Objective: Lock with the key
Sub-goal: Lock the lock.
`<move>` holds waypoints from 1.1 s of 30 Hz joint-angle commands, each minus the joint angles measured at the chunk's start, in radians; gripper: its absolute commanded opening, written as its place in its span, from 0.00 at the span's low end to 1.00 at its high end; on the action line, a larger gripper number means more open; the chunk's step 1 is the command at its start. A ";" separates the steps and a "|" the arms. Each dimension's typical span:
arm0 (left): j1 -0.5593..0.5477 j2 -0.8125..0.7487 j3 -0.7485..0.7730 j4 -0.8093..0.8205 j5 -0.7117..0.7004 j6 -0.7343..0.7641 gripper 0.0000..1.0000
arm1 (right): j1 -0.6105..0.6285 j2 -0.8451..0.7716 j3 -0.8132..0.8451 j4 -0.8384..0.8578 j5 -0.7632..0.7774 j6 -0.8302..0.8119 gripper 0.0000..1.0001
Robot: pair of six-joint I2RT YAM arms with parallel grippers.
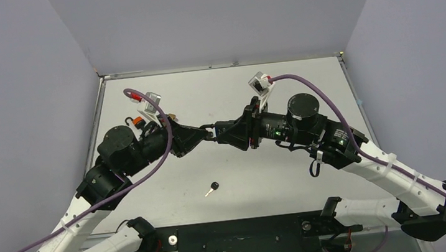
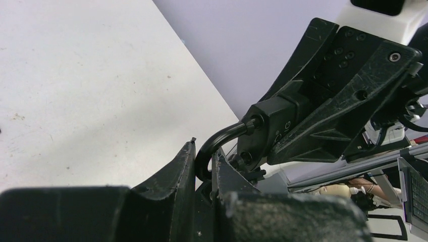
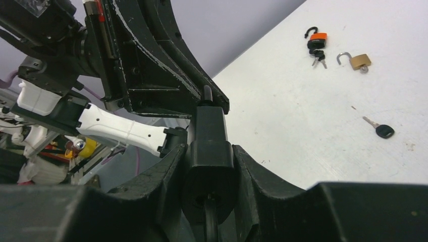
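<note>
Black padlock (image 3: 208, 136) held mid-frame: left pincer (image 1: 202, 132) nipping its shackle, right pincer (image 1: 219, 129) clamping its body; next, I reckon, fetching the key (image 1: 213, 188) below.

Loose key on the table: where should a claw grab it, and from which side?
Take the key by its black head, from straight above. It lies flat on the table, so no side gives access, and the head is the wider part; that leaves the thin blade free.
</note>
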 commanded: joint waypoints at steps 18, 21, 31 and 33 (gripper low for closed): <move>-0.164 0.045 0.063 0.202 0.029 -0.132 0.00 | 0.109 0.191 0.136 -0.058 0.260 -0.094 0.00; -0.144 0.016 0.078 0.109 -0.077 -0.132 0.00 | 0.083 0.168 0.120 -0.043 0.252 -0.074 0.00; 0.002 -0.053 0.008 0.107 -0.003 -0.259 0.00 | -0.086 0.000 -0.088 0.326 -0.116 0.163 0.26; 0.015 -0.052 0.016 0.093 0.005 -0.263 0.00 | -0.095 -0.011 -0.098 0.356 -0.140 0.191 0.34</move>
